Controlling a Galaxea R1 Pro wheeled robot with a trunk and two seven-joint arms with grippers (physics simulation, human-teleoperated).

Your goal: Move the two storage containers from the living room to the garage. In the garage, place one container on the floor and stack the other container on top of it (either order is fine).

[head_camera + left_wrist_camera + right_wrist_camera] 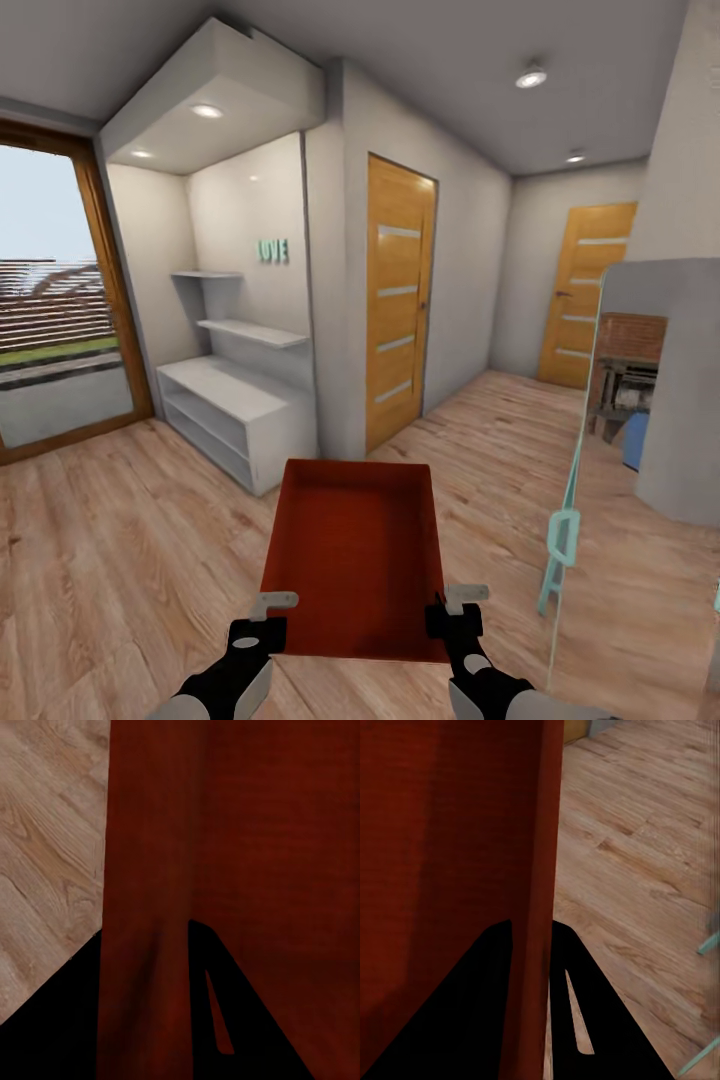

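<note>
One orange-red open-top storage container [355, 550] hangs in front of me above the pale wood-plank flooring, its open side facing up. My left gripper [265, 610] is shut on its near left wall and my right gripper [455, 605] on its near right wall. In the left wrist view the red wall [225, 832] runs between the dark fingers [45, 1035]. In the right wrist view the container's wall [450, 832] sits between the fingers [607, 1020], with plank flooring beside it. The garage is out of view.
A white shelf unit [235, 405] stands in an alcove ahead left, beside a glass door [50, 300] with a wooden frame. A wood door with pale stripes [398, 300] is straight ahead, another [585, 295] down the corridor. A glass rail [562, 535] and grey wall [680, 400] stand on the right.
</note>
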